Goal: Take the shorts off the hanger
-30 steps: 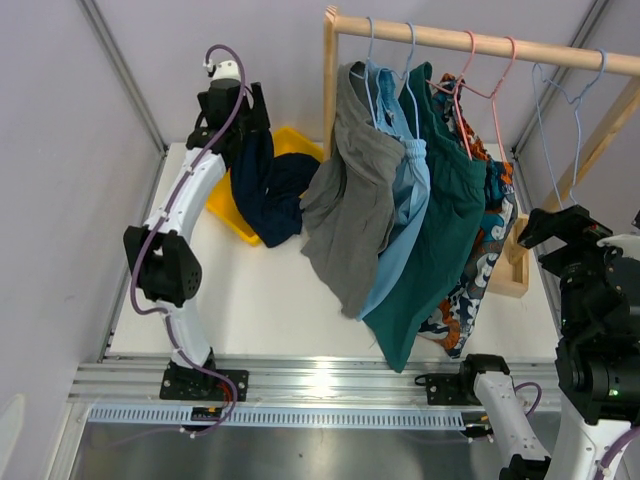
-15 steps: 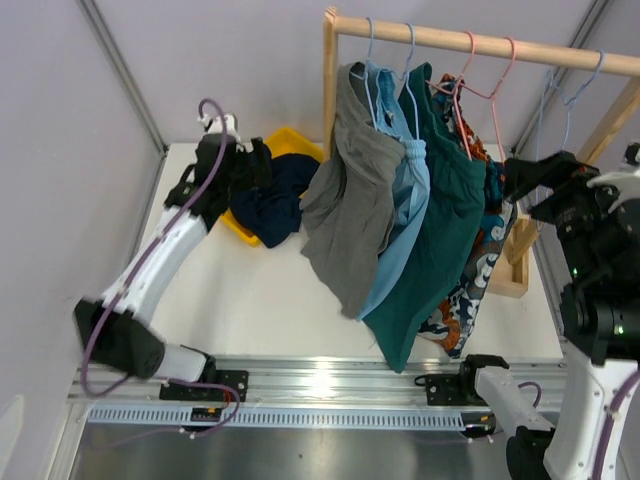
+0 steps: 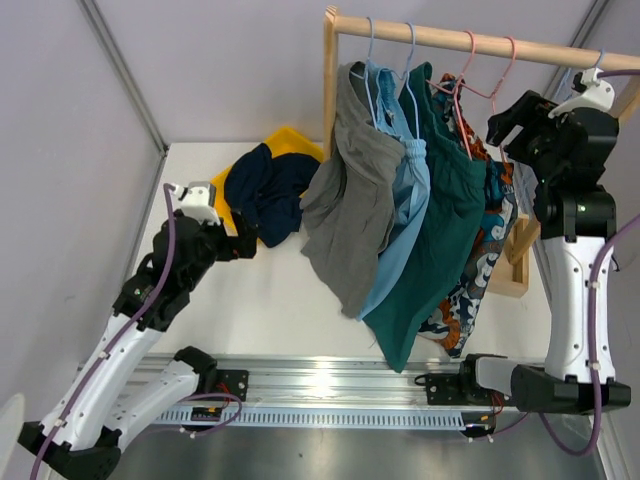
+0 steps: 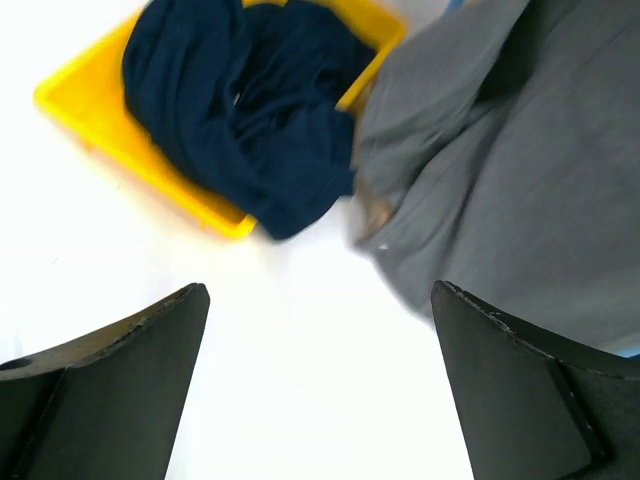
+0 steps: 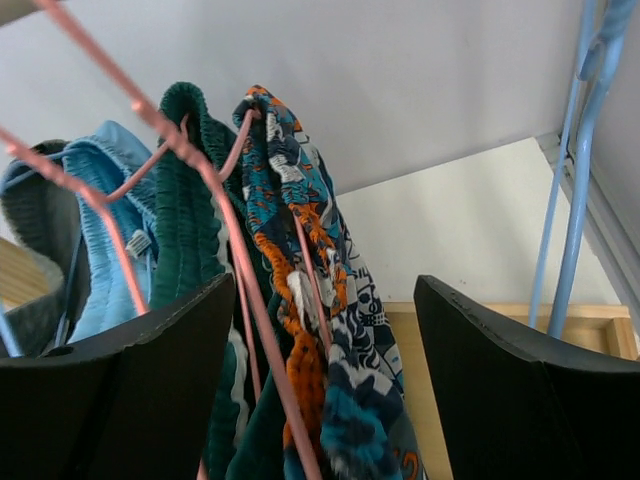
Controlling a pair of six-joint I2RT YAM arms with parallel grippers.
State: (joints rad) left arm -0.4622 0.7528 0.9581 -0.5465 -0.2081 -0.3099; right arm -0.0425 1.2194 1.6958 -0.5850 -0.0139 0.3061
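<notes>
Yellow tray (image 3: pixel 287 139): upper centre-left of the top view, lying on the white table (image 3: pixel 270 290), partly covered. Wooden rack (image 3: pixel 331 60): horizontal rod (image 3: pixel 440 38) across the upper right, upright post (image 3: pixel 330 105) at the rod's left end, base block (image 3: pixel 516 262) at the table's right edge. Aluminium rail (image 3: pixel 320 378) runs across the bottom of the frame, along the table's near edge. Grey wall panels (image 3: pixel 200 60) stand behind. A metal strut (image 3: pixel 122 75) slants at upper left.
</notes>
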